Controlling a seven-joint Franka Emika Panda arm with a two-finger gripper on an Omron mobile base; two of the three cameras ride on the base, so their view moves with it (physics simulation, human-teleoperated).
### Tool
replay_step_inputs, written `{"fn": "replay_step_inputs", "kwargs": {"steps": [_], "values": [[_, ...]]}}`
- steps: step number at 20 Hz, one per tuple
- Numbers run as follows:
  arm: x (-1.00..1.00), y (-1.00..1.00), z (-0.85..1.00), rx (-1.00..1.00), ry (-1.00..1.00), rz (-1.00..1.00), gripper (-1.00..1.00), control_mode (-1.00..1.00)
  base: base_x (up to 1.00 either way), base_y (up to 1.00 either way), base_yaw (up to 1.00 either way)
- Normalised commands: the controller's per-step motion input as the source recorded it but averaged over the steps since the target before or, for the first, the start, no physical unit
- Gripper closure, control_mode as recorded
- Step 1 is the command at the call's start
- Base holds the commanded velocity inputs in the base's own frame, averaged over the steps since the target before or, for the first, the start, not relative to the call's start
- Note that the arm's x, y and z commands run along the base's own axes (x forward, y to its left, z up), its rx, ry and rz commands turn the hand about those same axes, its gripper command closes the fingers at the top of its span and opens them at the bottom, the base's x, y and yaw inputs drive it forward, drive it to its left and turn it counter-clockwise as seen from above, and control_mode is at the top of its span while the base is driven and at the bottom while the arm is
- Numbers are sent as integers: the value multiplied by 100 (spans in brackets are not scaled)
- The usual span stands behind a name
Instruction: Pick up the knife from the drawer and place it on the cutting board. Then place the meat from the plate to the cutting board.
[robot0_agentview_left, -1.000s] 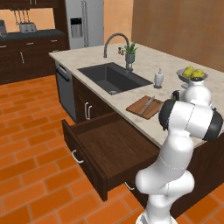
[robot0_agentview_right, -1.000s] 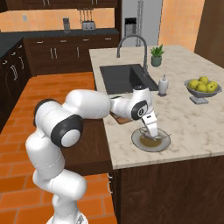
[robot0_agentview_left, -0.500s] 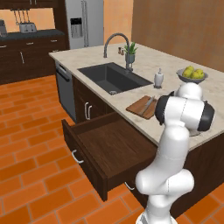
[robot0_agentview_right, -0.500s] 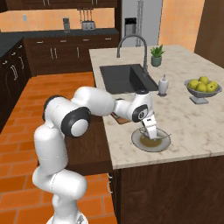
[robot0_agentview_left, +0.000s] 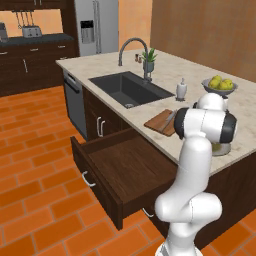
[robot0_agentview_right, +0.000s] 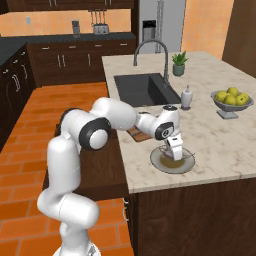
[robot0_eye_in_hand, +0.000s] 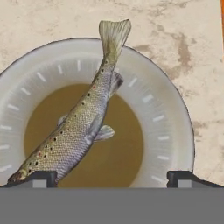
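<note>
A spotted grey-brown fish, the meat (robot0_eye_in_hand: 72, 135), lies diagonally across the plate (robot0_eye_in_hand: 166, 131), which has an olive-brown centre and a pale rim. My gripper (robot0_eye_in_hand: 111, 178) hangs just above the plate, open, the left fingertip over the fish's head end, the right one over the plate's rim and nothing between them. In the right base view the gripper (robot0_agentview_right: 175, 151) points down over the plate (robot0_agentview_right: 156, 162) near the counter's front edge. The cutting board (robot0_agentview_left: 159, 121) lies between sink and plate, and the knife (robot0_agentview_left: 169, 121) rests on it. The drawer (robot0_agentview_left: 125, 167) stands pulled open below the counter.
A grey footed bowl of yellow fruit (robot0_agentview_right: 230, 100) stands at the counter's far right. A soap dispenser (robot0_agentview_right: 186, 97), a dark sink (robot0_agentview_right: 142, 89) with a tall faucet (robot0_agentview_right: 150, 50) and a small potted plant (robot0_agentview_right: 178, 65) are behind the board. The open drawer juts out over the orange tile floor.
The arm's elbow and upper links have swung and folded closer to the counter. The gripper has stayed over the plate, open, only shifting slightly.
</note>
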Motion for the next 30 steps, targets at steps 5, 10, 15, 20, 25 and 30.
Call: {"fn": "replay_step_inputs", "kwargs": {"steps": [5, 10, 15, 20, 25, 30], "values": [[25, 0, -7, 1, 0, 0, -100, -100, 0, 0, 0], [7, 0, -7, 0, 0, 0, -100, -100, 0, 0, 0], [0, -8, -8, 0, -3, -5, -100, -100, 0, 0, 0], [-24, -17, 0, 3, -6, -6, -100, -100, 0, 0, 0], [-33, -3, 19, 6, -16, 0, -100, -100, 0, 0, 0], [2, 3, -1, 0, 0, -4, -100, -100, 0, 0, 0]]}}
